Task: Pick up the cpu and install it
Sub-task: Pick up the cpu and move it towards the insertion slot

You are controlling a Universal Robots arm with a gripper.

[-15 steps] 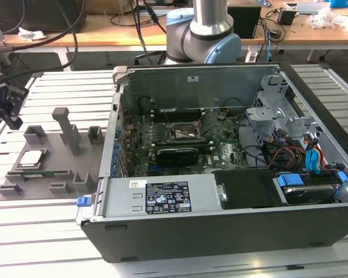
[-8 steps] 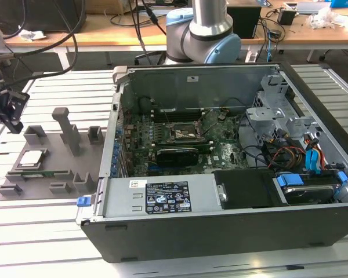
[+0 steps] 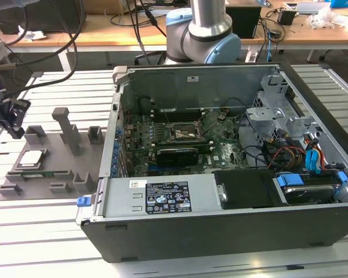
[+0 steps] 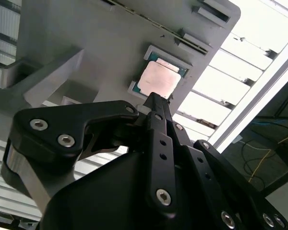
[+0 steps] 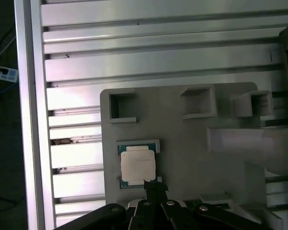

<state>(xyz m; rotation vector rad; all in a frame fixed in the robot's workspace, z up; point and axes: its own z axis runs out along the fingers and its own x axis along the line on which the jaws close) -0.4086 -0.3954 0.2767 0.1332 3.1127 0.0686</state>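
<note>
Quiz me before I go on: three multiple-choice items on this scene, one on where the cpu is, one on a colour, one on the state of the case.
1. Where does the cpu lie?
A. on the floor
B. in a recess of the fixture, outside the computer case
C. on a cardboard box

2. What colour is the fixture?
A. yellow
B. green
C. grey

3. How does the computer case stand?
A. side open, motherboard showing
B. closed all round
C. tipped upside down

Key:
1 B, the chip sits flat in the fixture, to the exterior view's left of the case.
2 C, its base and blocks are plain grey.
3 A, boards and cables show inside.
</note>
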